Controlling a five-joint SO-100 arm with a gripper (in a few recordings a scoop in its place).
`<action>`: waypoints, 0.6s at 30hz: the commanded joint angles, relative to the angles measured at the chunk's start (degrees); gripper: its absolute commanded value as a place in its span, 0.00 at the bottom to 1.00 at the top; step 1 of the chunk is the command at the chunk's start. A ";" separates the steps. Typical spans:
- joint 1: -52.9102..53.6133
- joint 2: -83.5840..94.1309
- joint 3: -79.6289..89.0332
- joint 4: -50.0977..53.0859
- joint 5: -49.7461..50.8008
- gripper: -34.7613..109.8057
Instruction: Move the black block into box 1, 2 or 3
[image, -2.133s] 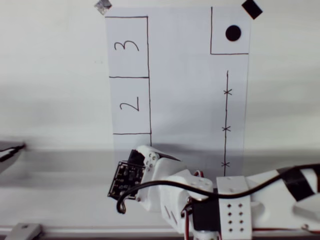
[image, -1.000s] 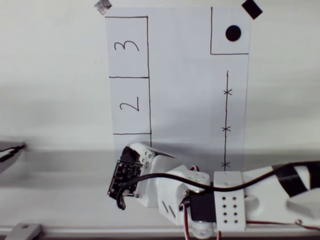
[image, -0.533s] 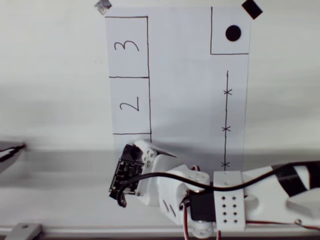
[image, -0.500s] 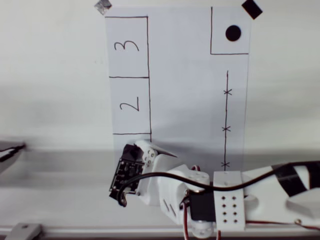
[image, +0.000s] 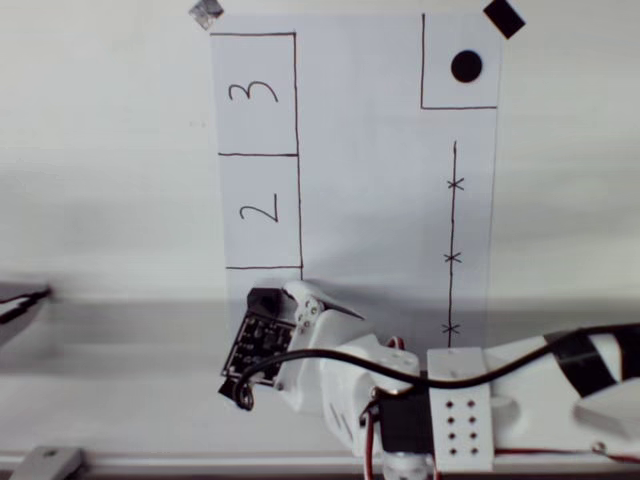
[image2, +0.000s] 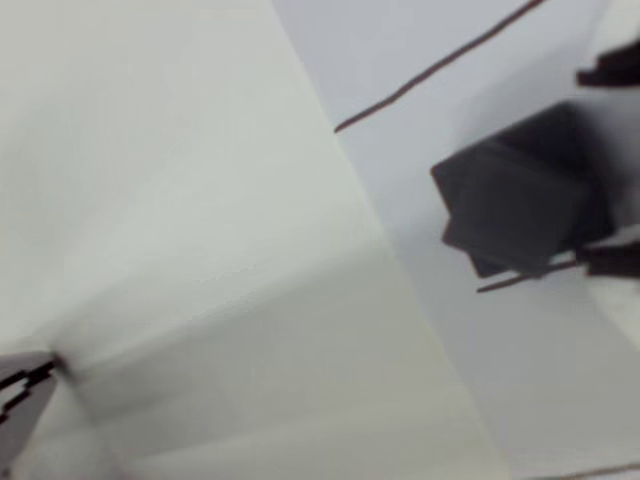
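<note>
Nearest to us in the overhead view, the arm (image: 470, 415) enters from 4 o'clock, and the gripper (image: 300, 300) sits at about 6 o'clock on the paper sheet (image: 370, 200). Compared with half a second ago, the gripper head is shifted slightly toward 3 o'clock and rotated a little, so the gripper is still moving over the lowest drawn box.

In the wrist view, the black block (image2: 520, 205) lies at 3 o'clock, between dark finger edges at the right border; we judge the gripper to have opened and let go of it. Pen lines of the box (image2: 440, 65) run beside and beneath it, which suggests the block rests in box 1, already released.

Farther out, box 2 (image: 260, 211) sits at 12 o'clock of the gripper, then box 3 (image: 255, 93). At 1 o'clock lies the black dot (image: 466, 66).
</note>
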 joint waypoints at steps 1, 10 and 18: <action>-2.20 6.33 -3.52 2.90 0.88 0.35; -3.08 9.32 -6.59 7.73 3.08 0.34; -1.58 16.17 -0.35 8.09 2.55 0.24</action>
